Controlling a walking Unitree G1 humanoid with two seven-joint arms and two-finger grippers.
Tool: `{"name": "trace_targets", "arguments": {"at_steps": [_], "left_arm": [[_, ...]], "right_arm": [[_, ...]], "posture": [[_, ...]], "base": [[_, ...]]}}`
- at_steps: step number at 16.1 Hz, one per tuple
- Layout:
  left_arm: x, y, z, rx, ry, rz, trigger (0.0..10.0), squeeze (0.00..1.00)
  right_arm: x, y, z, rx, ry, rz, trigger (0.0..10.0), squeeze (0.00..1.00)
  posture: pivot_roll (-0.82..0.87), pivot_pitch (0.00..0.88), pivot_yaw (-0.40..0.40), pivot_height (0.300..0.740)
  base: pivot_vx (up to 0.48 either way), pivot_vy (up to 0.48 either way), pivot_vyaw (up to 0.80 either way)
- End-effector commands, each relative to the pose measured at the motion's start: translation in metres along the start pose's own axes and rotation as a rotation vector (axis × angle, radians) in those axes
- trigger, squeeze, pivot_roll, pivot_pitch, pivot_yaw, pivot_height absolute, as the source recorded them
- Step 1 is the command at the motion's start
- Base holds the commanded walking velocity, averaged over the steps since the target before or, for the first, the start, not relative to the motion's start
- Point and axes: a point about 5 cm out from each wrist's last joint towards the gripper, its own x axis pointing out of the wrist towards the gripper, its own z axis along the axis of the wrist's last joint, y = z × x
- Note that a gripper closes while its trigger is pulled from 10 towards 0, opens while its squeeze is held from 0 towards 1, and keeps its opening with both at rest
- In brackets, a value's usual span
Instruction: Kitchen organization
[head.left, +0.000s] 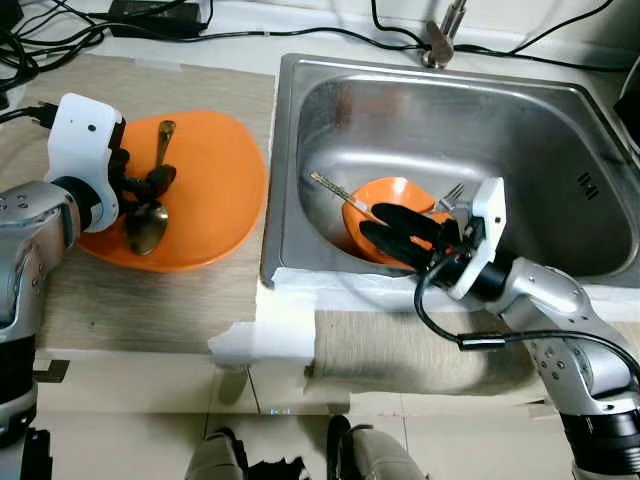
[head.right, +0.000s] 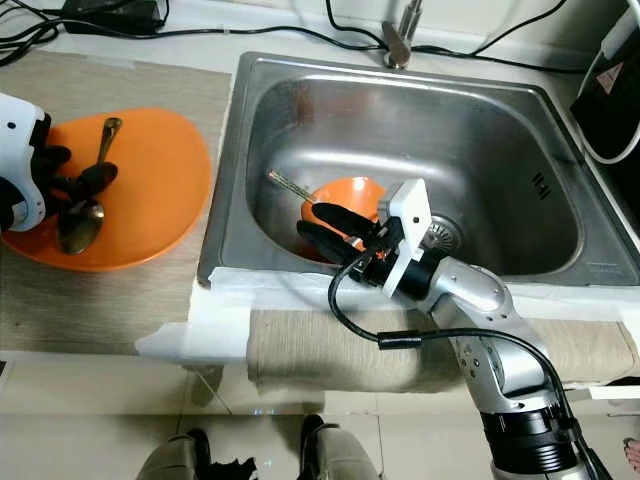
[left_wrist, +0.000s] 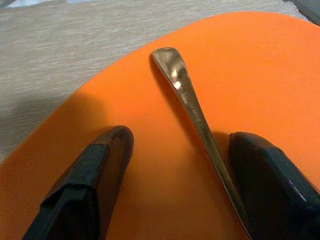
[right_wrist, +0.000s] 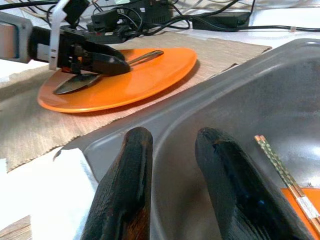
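Your steel sink: right gripper jaws open over orange bowl; left gripper jaws open astride brass spoon on orange plate.

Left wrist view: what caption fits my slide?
Open left gripper straddling a spoon on an orange plate.

Silver arms, white wrists, black cable

Fork half behind right pincer
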Motion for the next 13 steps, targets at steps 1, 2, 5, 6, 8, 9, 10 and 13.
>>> {"name": "trace_targets", "arguments": {"at_steps": [1,2,5,6,8,9,10,13], "left_arm": [[0.003,-0.003,-0.004,-0.016,0.028,-0.015,10.0,0.00],[0.005,-0.004,-0.005,-0.015,0.041,-0.019,10.0,0.00],[0.007,-0.007,-0.010,-0.031,0.082,-0.059,10.0,0.00],[0.007,-0.009,-0.010,-0.059,0.088,-0.081,10.0,0.00],[0.007,-0.010,-0.010,-0.098,0.098,-0.108,4.0,0.00],[0.007,-0.009,-0.012,-0.097,0.109,-0.103,0.0,0.00],[0.007,-0.009,-0.014,-0.098,0.119,-0.104,0.0,0.00],[0.007,-0.012,-0.014,-0.104,0.124,-0.122,0.0,0.00]], "right_arm": [[0.000,0.004,0.003,-0.008,0.003,0.029,10.0,0.00],[0.000,0.005,0.003,-0.006,0.005,0.032,10.0,0.00],[-0.001,0.005,0.002,-0.007,0.015,0.031,10.0,0.00],[-0.001,0.005,0.002,-0.007,0.018,0.030,10.0,0.00],[-0.002,0.004,0.002,-0.009,0.024,0.026,10.0,0.00],[-0.002,0.004,0.002,-0.010,0.026,0.022,10.0,0.00],[-0.002,0.003,0.001,-0.010,0.027,0.021,10.0,0.00],[-0.001,0.002,0.001,-0.017,0.035,0.019,10.0,0.00]], "posture": [[-0.10,0.219,-0.100,0.740],[-0.10,0.219,-0.099,0.740],[-0.10,0.217,-0.096,0.740],[-0.10,0.217,-0.095,0.740],[-0.10,0.215,-0.095,0.740],[-0.10,0.214,-0.095,0.740],[-0.10,0.212,-0.094,0.740],[-0.10,0.210,-0.099,0.740]], "base": [[0.000,0.000,0.00],[0.000,0.000,0.00],[0.000,0.000,0.00],[0.000,0.000,0.00],[0.000,0.000,0.00],[0.000,0.000,0.00],[0.000,0.000,0.00],[0.000,0.000,0.00]]}}
